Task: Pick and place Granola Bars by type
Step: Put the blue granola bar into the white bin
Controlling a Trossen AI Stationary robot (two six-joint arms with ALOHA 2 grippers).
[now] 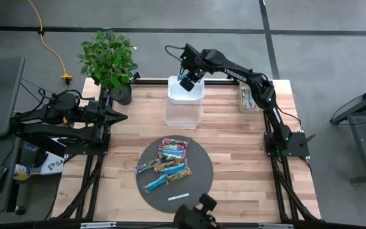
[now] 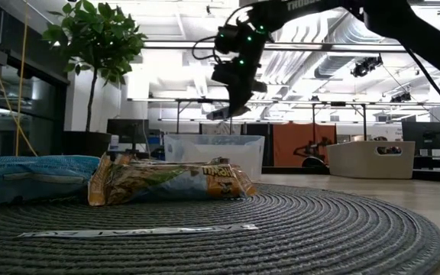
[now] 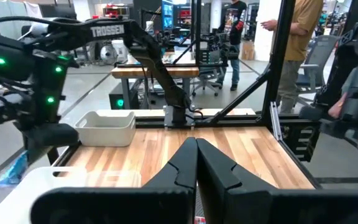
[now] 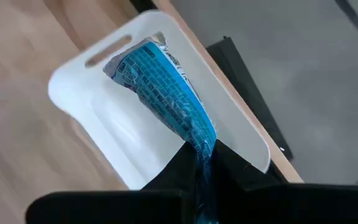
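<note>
Looking down from the high view: I am reaching my right end effector (image 1: 187,81) over the white bin (image 1: 186,90) at the far edge of the counter (image 1: 234,159), beside a clear bin (image 1: 183,111) just nearer; my left end effector (image 1: 121,116) is waiting at the counter's left edge, near the potted plant (image 1: 110,60).
Granola Bars, high view: a cluster (image 1: 167,164) is lying on the round dark mat (image 1: 199,172), with a thin white strip (image 1: 178,196) near its front edge; a second white bin (image 1: 250,100) is sitting at the far right.
Low view: my right end effector (image 2: 231,111) is hanging above the clear bin (image 2: 214,153); a tan-and-green bar (image 2: 166,182) and a blue bar (image 2: 29,177) are lying on the mat (image 2: 319,229).
Left wrist view: my left fingers (image 3: 194,168) are pressing together, holding nothing; people are standing in the room beyond.
Right wrist view: my right end effector (image 4: 199,163) is clamping one end of a blue bar (image 4: 163,90), which is dangling over the white bin (image 4: 104,124).
</note>
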